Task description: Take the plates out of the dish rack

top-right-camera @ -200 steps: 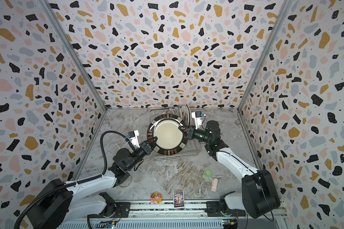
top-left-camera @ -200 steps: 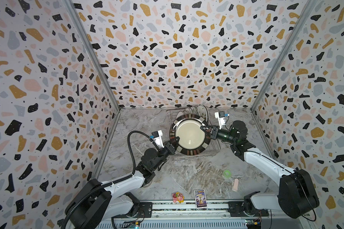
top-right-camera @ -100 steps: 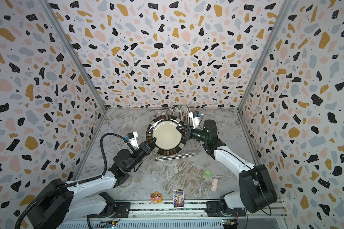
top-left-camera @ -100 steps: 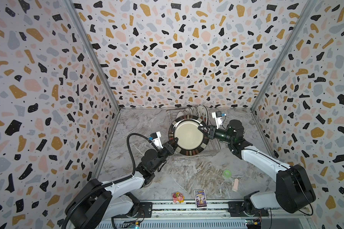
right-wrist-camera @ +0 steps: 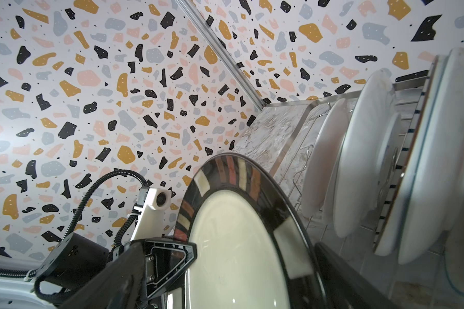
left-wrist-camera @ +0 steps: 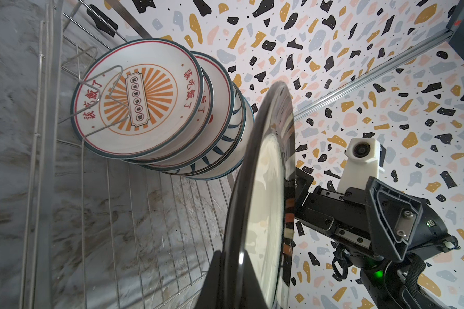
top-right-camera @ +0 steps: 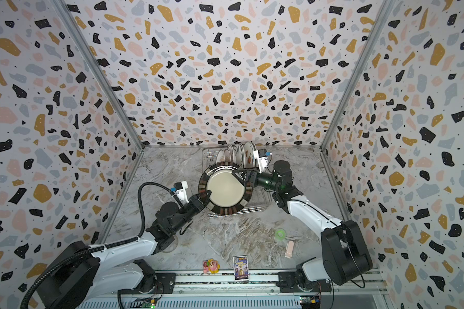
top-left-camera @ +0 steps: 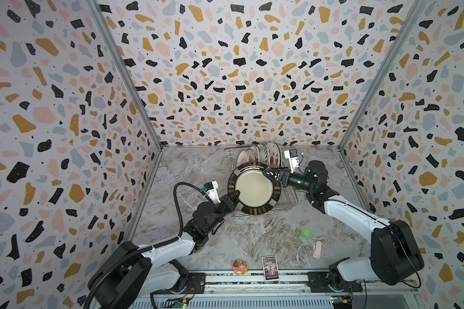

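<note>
Left gripper (top-left-camera: 235, 193) of mine clamps the brown-rimmed plate (top-left-camera: 253, 188); my right gripper (top-left-camera: 269, 174) gapes. The dish rack (left-wrist-camera: 46, 160) holds the other plates (left-wrist-camera: 137, 99), the front one reading 该吃饭了.

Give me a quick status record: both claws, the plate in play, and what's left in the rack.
left claw: shut on the near-left rim of the brown-rimmed plate
right claw: open, jaws either side of the plate's opposite rim
brown-rimmed plate: over the near end of the dish rack, face toward the top cameras
dish rack: several plates standing at its far end, a sunburst plate among them
grip: left claw alone
</note>
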